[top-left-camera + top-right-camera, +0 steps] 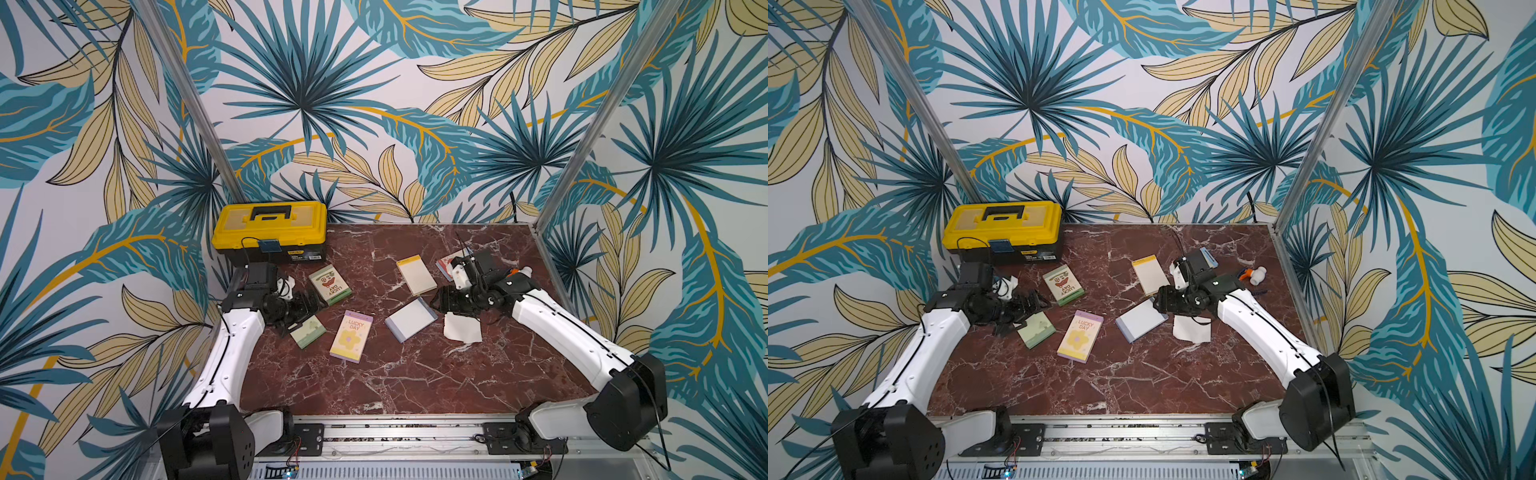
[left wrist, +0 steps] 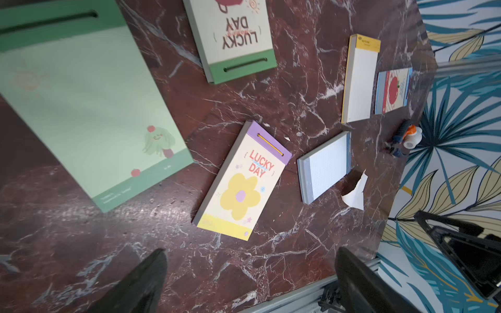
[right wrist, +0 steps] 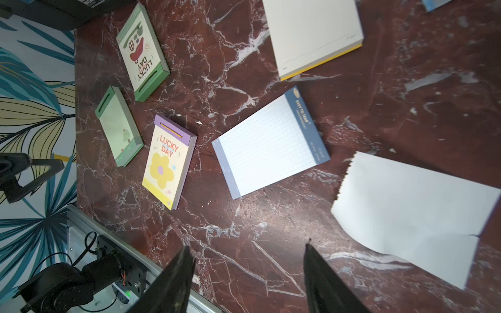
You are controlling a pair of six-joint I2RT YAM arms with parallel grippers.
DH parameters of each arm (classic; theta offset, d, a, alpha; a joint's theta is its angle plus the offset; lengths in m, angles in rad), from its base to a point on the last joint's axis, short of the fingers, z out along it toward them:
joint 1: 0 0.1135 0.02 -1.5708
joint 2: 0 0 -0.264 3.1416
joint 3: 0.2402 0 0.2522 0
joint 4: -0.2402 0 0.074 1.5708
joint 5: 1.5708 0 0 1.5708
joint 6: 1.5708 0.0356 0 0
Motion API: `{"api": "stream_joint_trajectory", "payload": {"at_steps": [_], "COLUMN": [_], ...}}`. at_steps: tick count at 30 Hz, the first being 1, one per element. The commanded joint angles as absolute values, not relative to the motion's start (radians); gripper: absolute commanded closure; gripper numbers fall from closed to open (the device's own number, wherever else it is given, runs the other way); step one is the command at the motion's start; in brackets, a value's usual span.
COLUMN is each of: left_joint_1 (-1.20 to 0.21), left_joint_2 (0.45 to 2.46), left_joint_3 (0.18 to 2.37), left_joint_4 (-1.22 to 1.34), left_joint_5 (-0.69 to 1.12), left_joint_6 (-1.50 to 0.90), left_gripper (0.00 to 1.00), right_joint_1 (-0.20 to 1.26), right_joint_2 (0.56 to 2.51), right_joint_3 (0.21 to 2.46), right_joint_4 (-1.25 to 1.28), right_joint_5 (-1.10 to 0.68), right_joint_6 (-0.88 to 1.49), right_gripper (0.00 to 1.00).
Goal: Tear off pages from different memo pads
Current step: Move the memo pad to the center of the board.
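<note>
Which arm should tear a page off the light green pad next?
Left, probably. The left end effector is open and sits right beside the light green pad. The right end effector is farther off, by the blue-edged pad and the loose white page.

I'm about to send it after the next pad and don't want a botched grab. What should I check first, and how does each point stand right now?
1. Left gripper empty: ok, jaws wide apart, nothing between them.
2. Right gripper empty: ok, jaws apart, nothing between them.
3. Torn white paper sheet out of the way: ok, it lies loose beside the blue-edged grid memo pad, not touching it.
4. Pastel green memo pad close to the left gripper: ok, right beside it.
5. Red-apple memo pad clear for a grasp: cannot tell, mostly hidden in both top views.
</note>
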State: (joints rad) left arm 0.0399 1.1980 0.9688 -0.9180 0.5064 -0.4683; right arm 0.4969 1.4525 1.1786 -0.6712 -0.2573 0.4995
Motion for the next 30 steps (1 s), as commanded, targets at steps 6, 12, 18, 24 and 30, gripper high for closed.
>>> {"api": "stream_joint_trajectory", "payload": {"at_steps": [6,12,18,24,30], "left_joint_1": [-0.106,-0.132,-0.135,-0.136,-0.186], "left_joint_2": [1.274,1.373,1.497,1.576,1.629], "left_joint_3": [0.88,0.84,0.865,0.9,0.89], "left_joint_4": [-0.802,-0.7,-0.652,-0.675,-0.643], "left_joint_5": [0.512,0.496,0.499,0.538,0.614], "left_joint_6": [-0.464,-0.46,-0.459,-0.439,-0.442], "left_gripper": [0.06,0.14,0.17,0.18,0.28], "right_joint_1": [0.703,0.772,0.829,0.845,0.842], "right_joint_2": [1.696,1.811,1.899,1.949,1.923], "right_joint_3": [1.279,1.273,1.325,1.305,1.283], "right_joint_4": [-0.539,-0.374,-0.32,-0.251,-0.295], "right_joint_5": [-0.236,-0.215,-0.201,-0.179,-0.109], "right_joint_6": [0.731,0.912,0.968,1.058,1.099], "right_gripper": [0.31,0.31,0.31,0.31,0.31]}}
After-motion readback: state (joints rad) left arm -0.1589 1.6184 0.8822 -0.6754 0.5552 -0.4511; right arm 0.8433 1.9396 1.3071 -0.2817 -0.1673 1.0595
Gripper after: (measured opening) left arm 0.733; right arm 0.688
